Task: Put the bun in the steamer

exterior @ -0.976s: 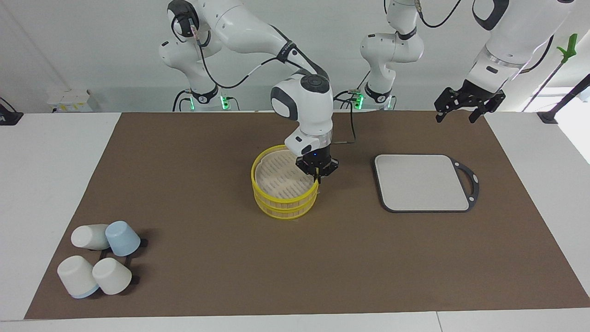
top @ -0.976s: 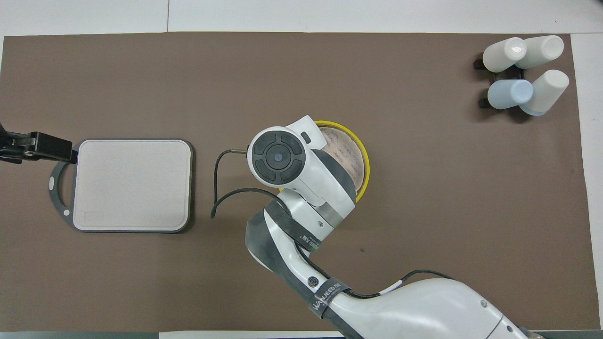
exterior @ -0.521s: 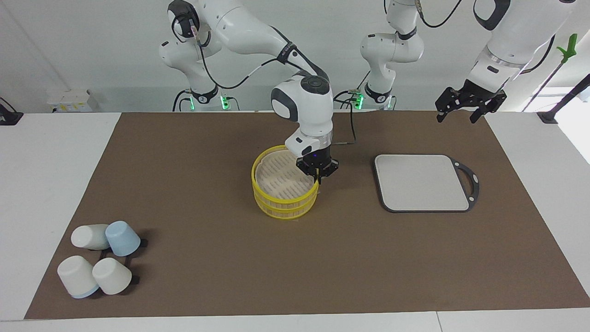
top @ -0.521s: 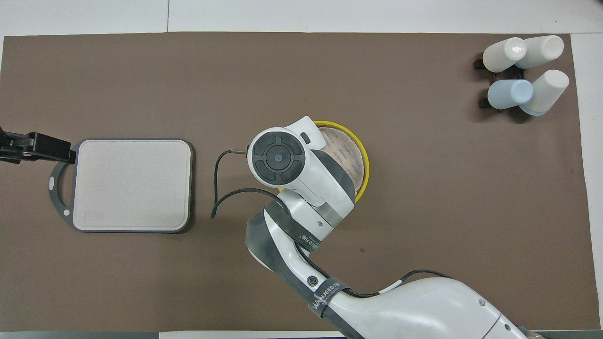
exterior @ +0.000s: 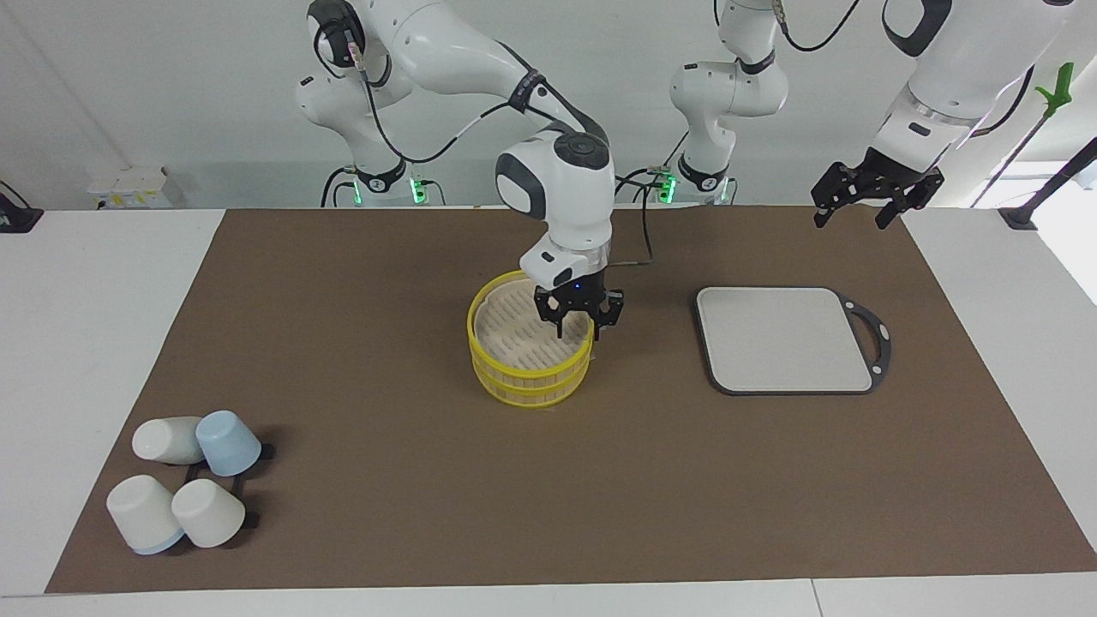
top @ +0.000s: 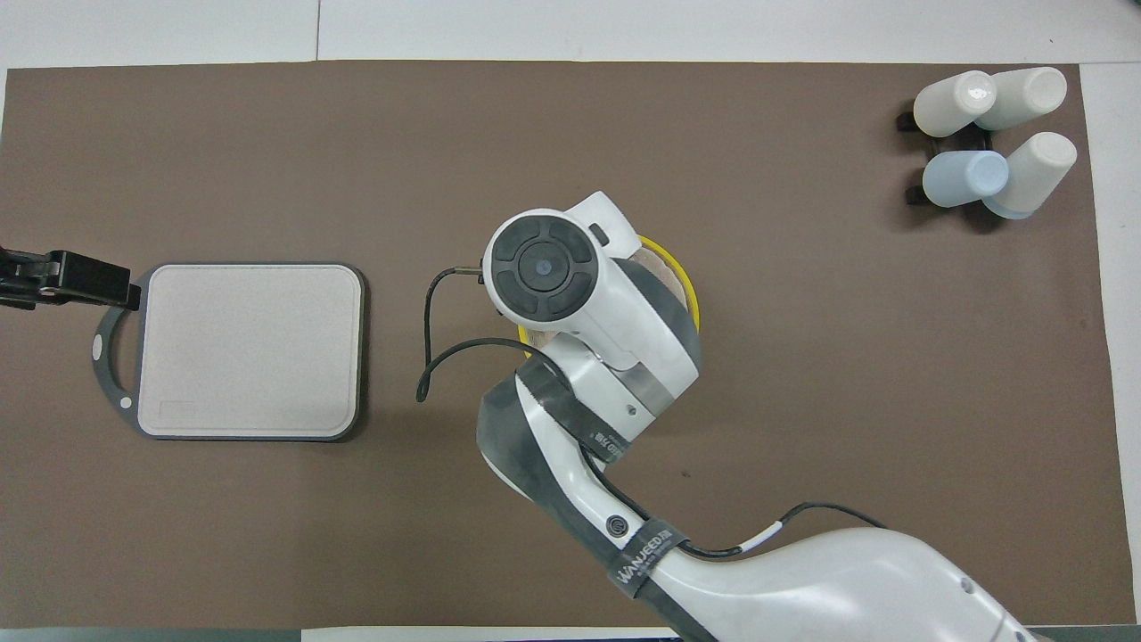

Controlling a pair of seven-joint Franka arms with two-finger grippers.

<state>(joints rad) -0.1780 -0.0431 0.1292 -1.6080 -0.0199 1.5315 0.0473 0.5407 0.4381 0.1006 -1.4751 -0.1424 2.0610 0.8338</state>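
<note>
Brown mat (exterior: 386,360) covers white table (exterior: 86,343).

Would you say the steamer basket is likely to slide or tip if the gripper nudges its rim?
The steamer looks wide and low, so tipping seems unlikely. Its thin bamboo-like walls suggest it is light, so it would probably slide on the brown mat. The right gripper, open over its rim, could shift it.

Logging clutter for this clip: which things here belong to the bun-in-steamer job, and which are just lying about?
Job: steamer; right gripper, open, over it. No bun shows.
Lying about: board; four cups. Left gripper waits, open, over the mat beside the board.
</note>
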